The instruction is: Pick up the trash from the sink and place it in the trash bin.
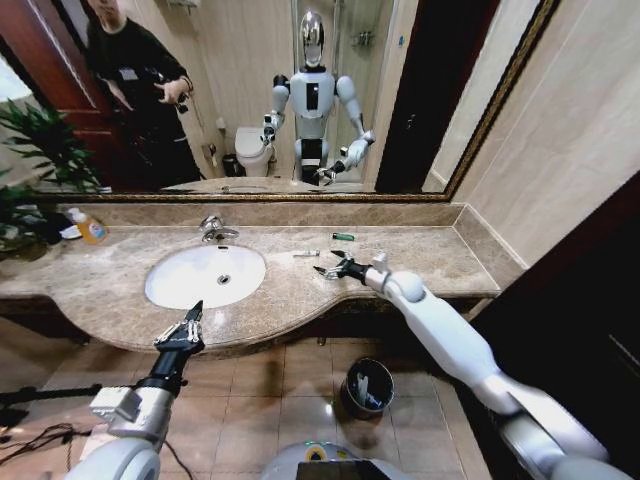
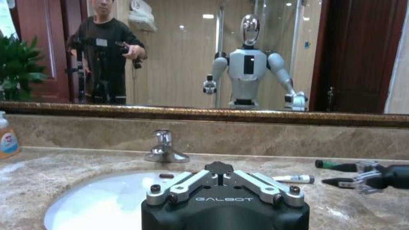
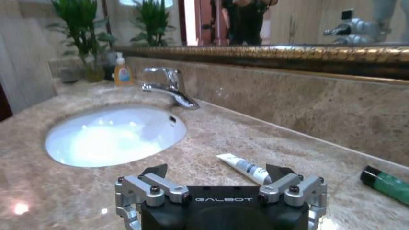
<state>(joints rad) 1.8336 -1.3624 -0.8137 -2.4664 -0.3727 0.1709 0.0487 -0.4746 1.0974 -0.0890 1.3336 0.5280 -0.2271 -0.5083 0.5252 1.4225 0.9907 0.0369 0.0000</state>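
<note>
Amber soap bottle [image 1: 91,229] upright at the back of the brown marble counter [image 1: 420,262], just beside a leafy green plant [image 1: 35,150]. Wide mirror [image 1: 250,80] with a gilt frame above the backsplash, reflecting a white toilet [image 1: 252,150] and a dark doorway. Tan tiled floor [image 1: 290,385] below the counter edge. Black cables [image 1: 30,440] lying on the tiles.

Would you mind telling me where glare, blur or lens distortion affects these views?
Head view: wide-angle lens bows the counter edge and mirror frame. Right wrist view: glare washes out the sink; the green piece looks soft. Left wrist view: the basin is bright, and the white tube is slightly blurred.
</note>
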